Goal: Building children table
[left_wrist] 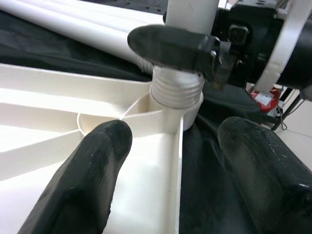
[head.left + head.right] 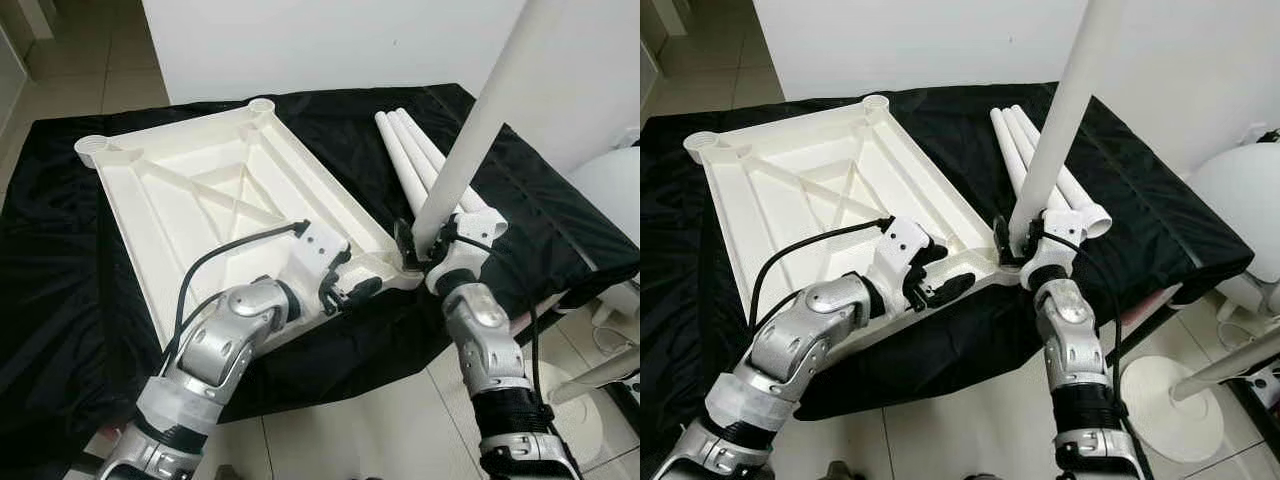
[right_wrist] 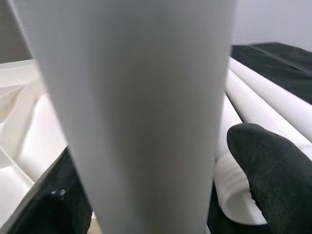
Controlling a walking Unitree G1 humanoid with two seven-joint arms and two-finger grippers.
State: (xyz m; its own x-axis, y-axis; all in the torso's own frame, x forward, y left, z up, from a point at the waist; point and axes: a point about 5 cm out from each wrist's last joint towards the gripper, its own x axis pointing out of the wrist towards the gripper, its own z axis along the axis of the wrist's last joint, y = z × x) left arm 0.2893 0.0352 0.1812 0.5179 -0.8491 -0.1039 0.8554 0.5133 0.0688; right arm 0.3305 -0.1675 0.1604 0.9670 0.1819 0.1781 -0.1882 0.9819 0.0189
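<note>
Tabletop point(image 2: 200, 210) lies upside down on your black-draped desk point(image 2: 60, 300), its near corner at the desk's edge. Your right tool point(image 2: 425, 250) is open around an upright leg point(image 2: 480, 120) seated in that corner socket; your left tool point(image 2: 345, 285), fingers apart, straddles the rim beside it. Spare legs point(image 2: 415, 160) lie just beyond.

Four legs point(image 2: 424, 160), one tabletop point(image 2: 200, 190)

White tabletop point(image 2: 215, 195) lies upside down; one leg point(image 2: 470, 130) stands in its corner socket, three legs point(image 2: 415, 160) lie beside.
</note>
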